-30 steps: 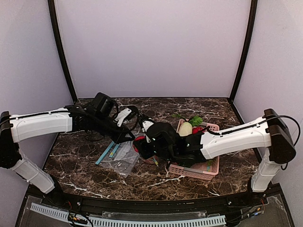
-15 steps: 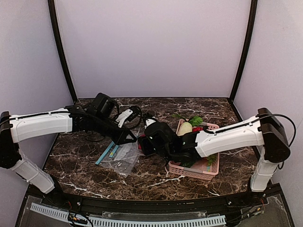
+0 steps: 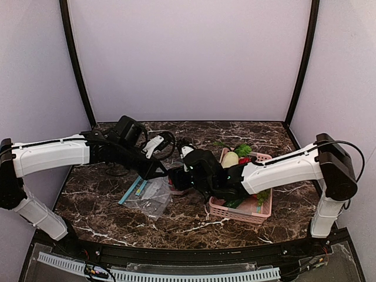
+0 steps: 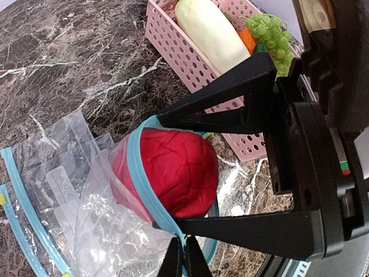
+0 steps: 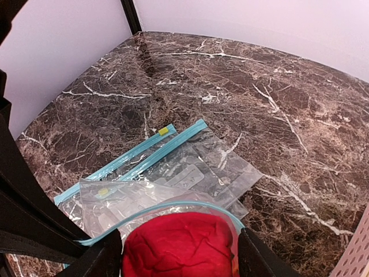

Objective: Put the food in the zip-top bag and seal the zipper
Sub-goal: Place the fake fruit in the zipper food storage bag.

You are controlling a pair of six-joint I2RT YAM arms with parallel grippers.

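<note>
Soft, even light falls from above: the pale walls (image 3: pixel 188 59) look bright, the dark marble table (image 3: pixel 100 200) dim. Shadows are weak. The clear bag (image 4: pixel 98 196) shows small glints. The overhead view is slightly soft.

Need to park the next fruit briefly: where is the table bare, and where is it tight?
Bare marble lies near-left of the spare bags, in the near strip between them and the pink basket, and along the back wall. Tight: mid-table, where the left pincer pinches the bag's zipper and the right pincer straddles the red fruit.
</note>
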